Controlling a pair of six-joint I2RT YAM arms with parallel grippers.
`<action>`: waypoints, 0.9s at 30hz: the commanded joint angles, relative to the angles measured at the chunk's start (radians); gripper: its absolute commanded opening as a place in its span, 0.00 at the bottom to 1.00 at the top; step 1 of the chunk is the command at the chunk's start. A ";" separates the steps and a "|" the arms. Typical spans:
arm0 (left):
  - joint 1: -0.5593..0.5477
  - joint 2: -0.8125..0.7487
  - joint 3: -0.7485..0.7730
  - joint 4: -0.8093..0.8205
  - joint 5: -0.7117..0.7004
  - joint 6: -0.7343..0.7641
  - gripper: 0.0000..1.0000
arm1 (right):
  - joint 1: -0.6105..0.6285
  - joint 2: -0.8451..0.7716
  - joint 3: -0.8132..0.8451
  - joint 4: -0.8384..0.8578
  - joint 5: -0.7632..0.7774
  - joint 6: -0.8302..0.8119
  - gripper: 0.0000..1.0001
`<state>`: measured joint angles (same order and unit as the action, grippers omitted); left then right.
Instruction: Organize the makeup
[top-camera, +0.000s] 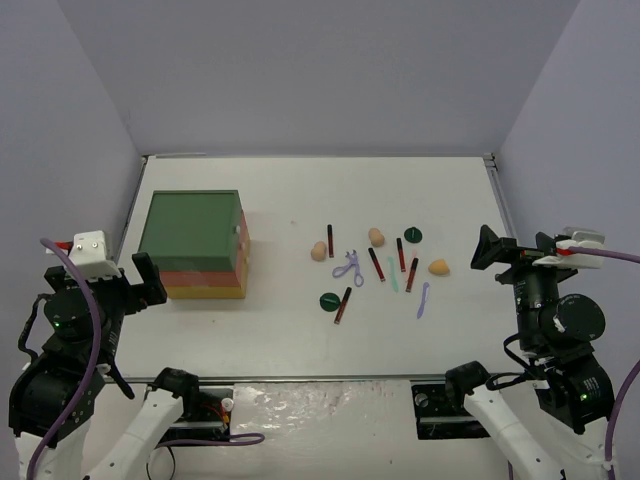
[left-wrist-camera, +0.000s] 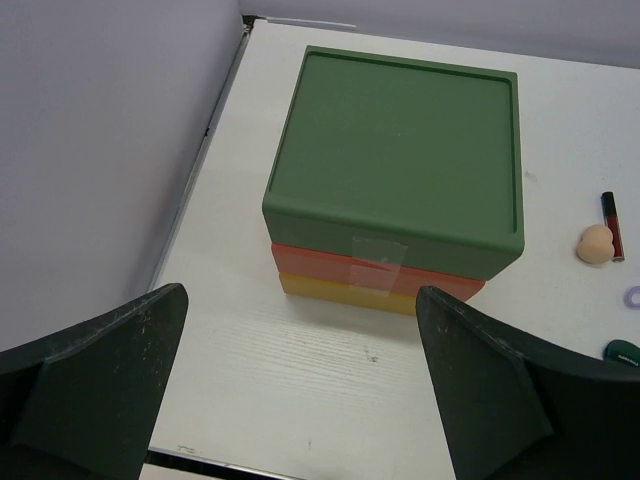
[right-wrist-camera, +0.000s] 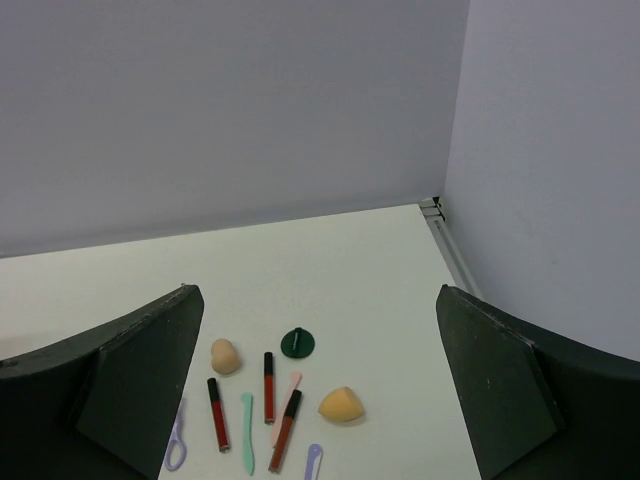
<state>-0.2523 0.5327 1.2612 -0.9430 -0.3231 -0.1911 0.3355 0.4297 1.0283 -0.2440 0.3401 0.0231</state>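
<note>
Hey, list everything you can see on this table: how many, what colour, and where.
drawer box: one, green top over red and yellow layers, left side of the table
sponges: three, peach, spread through the cluster right of centre
red sticks: five, dark red and black, scattered in the cluster
discs: two, dark green, near-left and far side of the cluster
scissor-like tool: one, lavender, left part of the cluster
mint stick: one, mint, middle
lavender stick: one, lavender, near right
pink stick: one, pale pink, beside a red stick
table: one, white
left gripper: dark, open, empty, facing the box
right gripper: dark, open, empty, facing the cluster
</note>
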 joint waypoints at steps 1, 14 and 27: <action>0.002 0.028 0.005 0.033 0.015 -0.013 0.97 | 0.009 0.024 -0.001 0.078 -0.015 0.000 1.00; 0.003 0.121 -0.024 0.089 0.118 -0.041 0.97 | 0.007 0.191 0.031 0.081 -0.174 0.095 1.00; 0.005 0.358 -0.082 0.315 0.148 -0.047 0.97 | 0.059 0.685 0.069 0.505 -0.820 0.366 0.80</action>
<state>-0.2523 0.8183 1.1844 -0.7752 -0.1552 -0.2222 0.3492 0.9667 1.0655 -0.0144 -0.2130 0.2758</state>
